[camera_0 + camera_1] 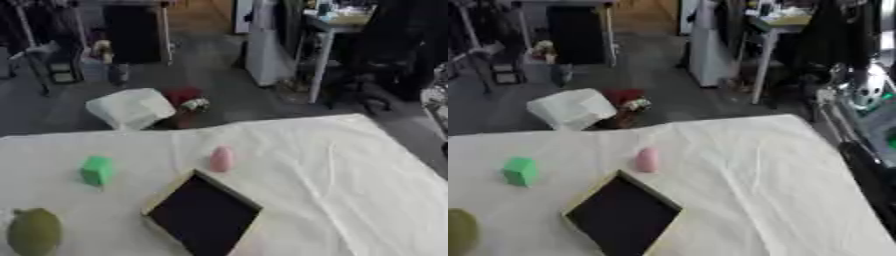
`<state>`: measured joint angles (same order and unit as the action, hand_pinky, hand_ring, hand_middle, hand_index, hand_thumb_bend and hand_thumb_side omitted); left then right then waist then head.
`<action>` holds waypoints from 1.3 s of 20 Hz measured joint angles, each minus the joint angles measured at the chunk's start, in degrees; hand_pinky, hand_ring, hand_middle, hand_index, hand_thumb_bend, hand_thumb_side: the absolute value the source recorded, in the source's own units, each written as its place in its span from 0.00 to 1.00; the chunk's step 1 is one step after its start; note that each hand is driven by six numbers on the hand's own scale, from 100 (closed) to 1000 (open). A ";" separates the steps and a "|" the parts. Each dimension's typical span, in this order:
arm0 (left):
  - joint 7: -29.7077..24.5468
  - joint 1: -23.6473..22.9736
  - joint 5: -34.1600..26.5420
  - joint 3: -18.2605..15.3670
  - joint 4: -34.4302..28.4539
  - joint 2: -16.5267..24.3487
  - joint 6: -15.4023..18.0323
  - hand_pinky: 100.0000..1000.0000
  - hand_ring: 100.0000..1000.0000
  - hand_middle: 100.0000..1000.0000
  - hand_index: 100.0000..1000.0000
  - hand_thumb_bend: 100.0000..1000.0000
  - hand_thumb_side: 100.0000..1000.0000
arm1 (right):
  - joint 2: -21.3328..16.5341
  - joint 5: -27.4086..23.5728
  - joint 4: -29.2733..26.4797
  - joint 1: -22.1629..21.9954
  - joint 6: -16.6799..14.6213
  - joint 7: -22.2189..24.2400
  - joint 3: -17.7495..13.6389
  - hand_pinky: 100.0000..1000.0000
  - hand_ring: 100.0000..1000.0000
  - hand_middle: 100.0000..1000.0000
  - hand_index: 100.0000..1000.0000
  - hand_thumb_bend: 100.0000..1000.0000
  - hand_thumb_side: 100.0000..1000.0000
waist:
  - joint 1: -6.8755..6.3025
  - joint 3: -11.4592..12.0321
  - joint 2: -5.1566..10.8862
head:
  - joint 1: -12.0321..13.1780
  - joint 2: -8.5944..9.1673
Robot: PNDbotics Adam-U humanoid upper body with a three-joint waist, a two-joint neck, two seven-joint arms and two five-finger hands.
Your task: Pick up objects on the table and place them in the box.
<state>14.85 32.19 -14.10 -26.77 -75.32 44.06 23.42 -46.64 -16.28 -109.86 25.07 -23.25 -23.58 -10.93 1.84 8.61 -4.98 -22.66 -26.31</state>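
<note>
Currently the right arm is in view at the right edge (finger state can't be told), the green block (96,170), pink egg-shaped piece (221,159) and olive round fruit (35,232) sit outside the box (203,214), and the fruit near the table (350,170) edge could roll off if nudged.

Right arm (874,176): black, slim bar; surface details blurred.

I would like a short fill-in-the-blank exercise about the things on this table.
1. The cube is ____ in colour.
2. The pink object stands just beyond the ____ corner of the box.
3. The inside of the box looks ____.
4. The olive round object lies near the table's front ____ corner.

Missing words: green; far; black; left
</note>
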 measured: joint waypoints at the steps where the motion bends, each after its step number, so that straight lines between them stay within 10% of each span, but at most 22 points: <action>1: 0.03 -0.34 -0.03 -0.40 -0.12 -0.16 -0.71 0.78 0.86 0.86 0.92 0.00 0.52 | 0.00 0.20 0.00 -0.21 -0.11 -0.55 -0.01 0.86 0.77 0.67 0.77 0.00 0.57 | 0.11 -0.02 0.42 | -0.54 0.22; 9: -0.19 -1.03 -0.04 -0.91 -2.36 -0.82 -2.84 0.78 0.86 0.86 0.92 0.00 0.53 | 0.00 1.58 -0.04 -0.40 -0.53 -2.62 0.06 0.86 0.77 0.67 0.76 0.00 0.57 | 0.54 -0.25 1.03 | -0.94 0.09; 11: -0.57 -1.01 -0.05 -0.52 -2.51 -0.99 -2.59 0.79 0.86 0.86 0.92 0.00 0.53 | 0.00 1.58 -0.05 -0.30 -0.46 -2.60 0.23 0.86 0.77 0.67 0.76 0.00 0.58 | 0.64 -0.29 0.79 | 2.06 -2.87; 16: -2.71 0.09 -0.50 1.43 -2.48 -1.30 -0.15 0.79 0.86 0.86 0.92 0.00 0.55 | 0.00 1.42 -0.06 1.30 -0.38 -1.04 1.13 0.86 0.77 0.66 0.76 0.00 0.57 | 0.70 -0.25 -1.51 | 9.96 -9.58; 26: -7.23 4.51 -0.80 5.71 -0.31 -1.12 7.92 0.79 0.86 0.86 0.92 0.00 0.64 | 0.06 -0.60 -0.01 5.62 0.29 4.82 2.61 0.87 0.75 0.64 0.75 0.00 0.54 | 1.36 0.79 -8.50 | 14.36 -12.68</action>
<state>7.62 36.69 -14.90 -21.06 -75.63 42.94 31.34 -46.58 -16.88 -109.87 30.69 -22.96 -18.77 -8.32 3.19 9.40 -13.49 -8.30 -38.99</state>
